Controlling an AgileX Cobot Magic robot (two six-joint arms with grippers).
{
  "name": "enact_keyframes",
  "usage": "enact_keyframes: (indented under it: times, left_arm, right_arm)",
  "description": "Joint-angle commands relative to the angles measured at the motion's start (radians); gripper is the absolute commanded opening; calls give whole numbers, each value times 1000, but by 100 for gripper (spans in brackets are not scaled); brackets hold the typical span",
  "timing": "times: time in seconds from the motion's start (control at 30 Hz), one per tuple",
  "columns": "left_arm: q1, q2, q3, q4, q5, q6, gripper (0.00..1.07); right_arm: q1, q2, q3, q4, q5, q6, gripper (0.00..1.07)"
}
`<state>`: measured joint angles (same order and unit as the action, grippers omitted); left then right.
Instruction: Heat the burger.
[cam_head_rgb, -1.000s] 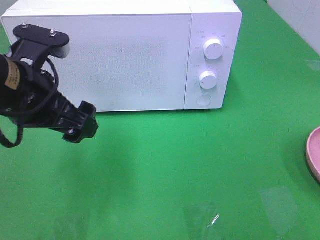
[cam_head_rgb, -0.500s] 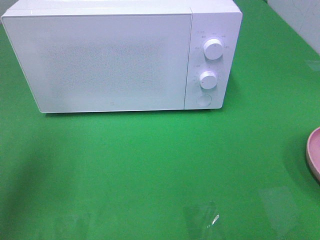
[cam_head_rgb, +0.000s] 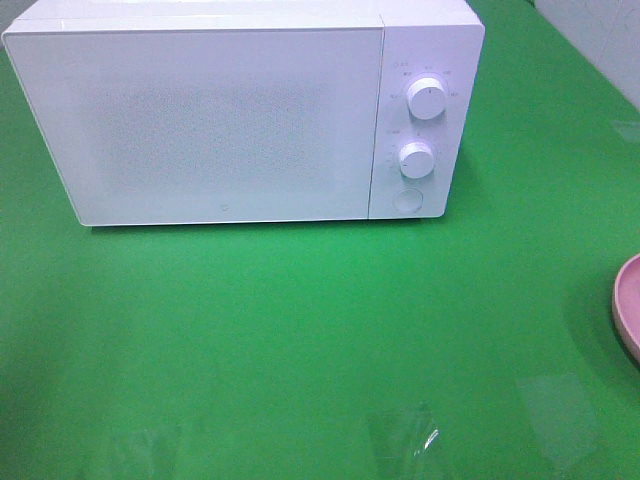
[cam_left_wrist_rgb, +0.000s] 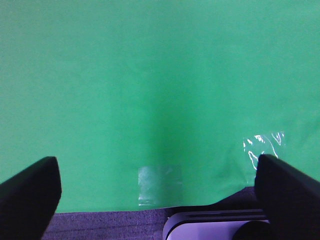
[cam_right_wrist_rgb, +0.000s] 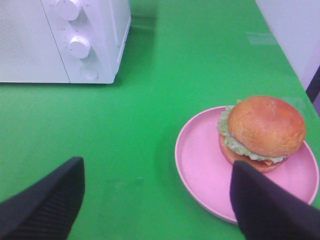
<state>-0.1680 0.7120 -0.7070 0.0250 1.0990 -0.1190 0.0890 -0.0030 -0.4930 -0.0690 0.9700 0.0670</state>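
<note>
- Burger (cam_right_wrist_rgb: 261, 131) is sitting off-centre on pink plate (cam_right_wrist_rgb: 200, 165), near microwave (cam_head_rgb: 240, 110); door is looking closed.
- Left gripper (cam_left_wrist_rgb: 155, 187) and right gripper (cam_right_wrist_rgb: 157, 200) are both spread, holding nothing.
- Risk: right gripper is nudging the plate rim, or squashing the bun.

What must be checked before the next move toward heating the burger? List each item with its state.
1. Microwave door: closed, so the burger cannot go in yet. Not ok.
2. Burger: sits upright on the pink plate, off to one side of it. Ok.
3. Right gripper: open, empty, with the burger ahead of it. Ok.
4. Left gripper: open, empty, over bare green table. Ok.
5. Table between plate and microwave: nothing in the way. Ok.
6. Microwave inside: hidden behind the door. Cannot tell.
</note>
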Motion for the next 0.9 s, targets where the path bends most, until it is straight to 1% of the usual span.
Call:
enact_keyframes:
  times: [0.03,0.07,0.1,0.17,0.2,0.23,0.33,0.37,0.4,0.43,0.47,0.53,0.73,0.8,0.83,0.87,0.9]
  left_arm:
    - [4,-70,37,9,6,3,101]
    - [4,-150,71,20,6,9,101]
    - [4,-150,71,20,6,9,101]
    - [4,-303,141,26,6,30,101]
    - [4,-303,141,26,6,30,101]
    - [4,-372,175,26,1,29,101]
    - [4,-410,185,26,-32,29,101]
    - [4,-477,189,26,-31,30,101]
    - [4,-477,189,26,-31,30,101]
    - [4,-527,189,26,-31,30,101]
    - [4,-527,189,26,-31,30,101]
    - [4,-607,189,21,-31,29,101]
    - [4,-682,189,-5,-31,29,101]
    - [15,-707,189,-8,-31,29,101]
    - [59,-734,189,-8,-32,29,101]
    - [59,-734,189,-8,-32,29,101]
    - [118,-743,189,-8,-32,29,101]
  right_arm:
    - [-4,-28,1,5,-7,-7,76]
    - [-4,-28,1,5,-7,-7,76]
    - [-4,-28,1,5,-7,-7,76]
    - [-4,-28,1,5,-7,-7,76]
    - [-4,-28,1,5,-7,-7,76]
    - [-4,-28,1,5,-7,-7,76]
    - [-4,-28,1,5,-7,-7,76]
    - [-4,-28,1,5,-7,-7,76]
    - [-4,-28,1,5,-7,-7,76]
    - [-4,-28,1,5,-7,-7,76]
    - [-4,-28,1,5,-7,-7,76]
    - [-4,-28,1,5,-7,-7,76]
    - [-4,-28,1,5,-7,-7,76]
    - [-4,-28,1,5,-7,-7,76]
    - [-4,-28,1,5,-7,-7,76]
    - [-4,-28,1,5,-7,-7,76]
    - [-4,-28,1,5,-7,-7,76]
